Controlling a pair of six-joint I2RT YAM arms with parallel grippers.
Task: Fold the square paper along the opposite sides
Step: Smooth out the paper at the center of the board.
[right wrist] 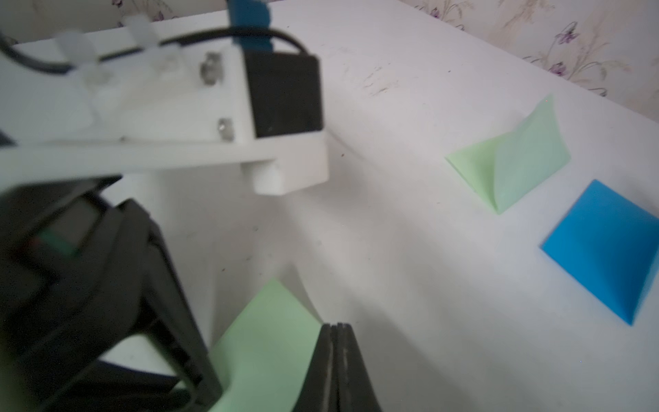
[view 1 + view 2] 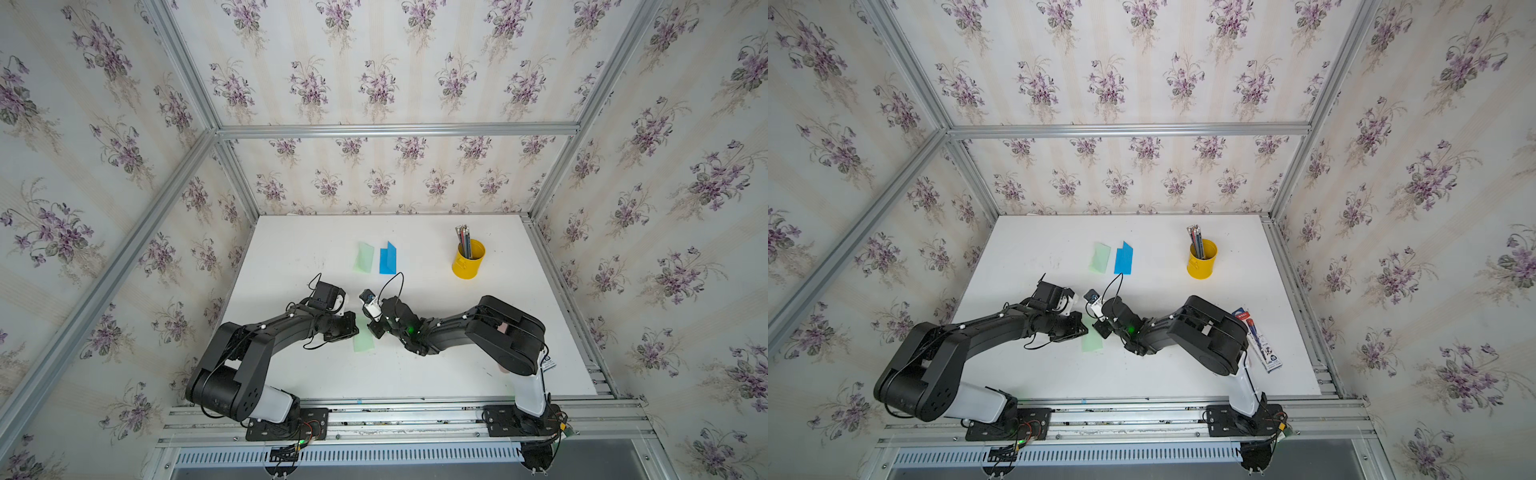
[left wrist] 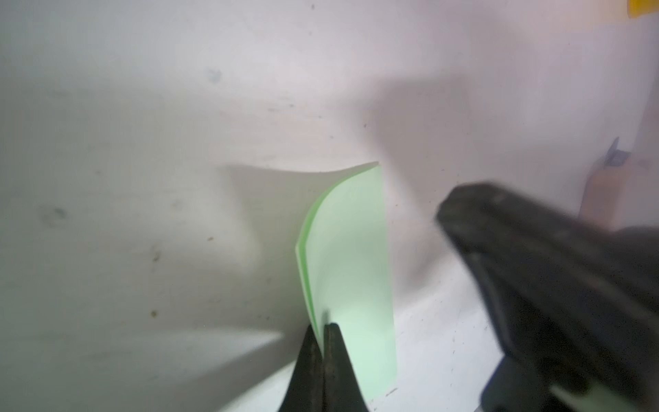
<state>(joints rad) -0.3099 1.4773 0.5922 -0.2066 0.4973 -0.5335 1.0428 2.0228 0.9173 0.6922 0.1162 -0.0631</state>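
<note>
The pale green square paper [image 2: 363, 343] lay on the white tabletop [image 2: 415, 374], at about 7 o'clock from the table's middle and between the two arms. It was doubled over, and its upper layer bowed in a loose curve instead of lying flat. The left gripper [image 3: 322, 331] reached in from 9 o'clock, and its claw was clenched on the two free edges of the sheet, holding them together. The right gripper [image 1: 337, 328] came from 3 o'clock with its claw clenched on nothing visible. It sat just beside the fold side, and whether it touched the paper could not be told.

Toward 12 o'clock lay a folded light green sheet [image 2: 364, 257] and a folded blue sheet [image 2: 387, 259], each partly sprung open. A yellow cup of pencils [image 2: 468, 259] stood toward 2 o'clock.

The crease looked not yet pressed. Letting go at that point would likely let the flap spring back. In the left wrist view the pinched edges seemed slightly offset, so flattening them as held could set a skewed crease. A sideways push from the right claw could also slide the light sheet across the smooth table and pull it out of the pinch
</note>
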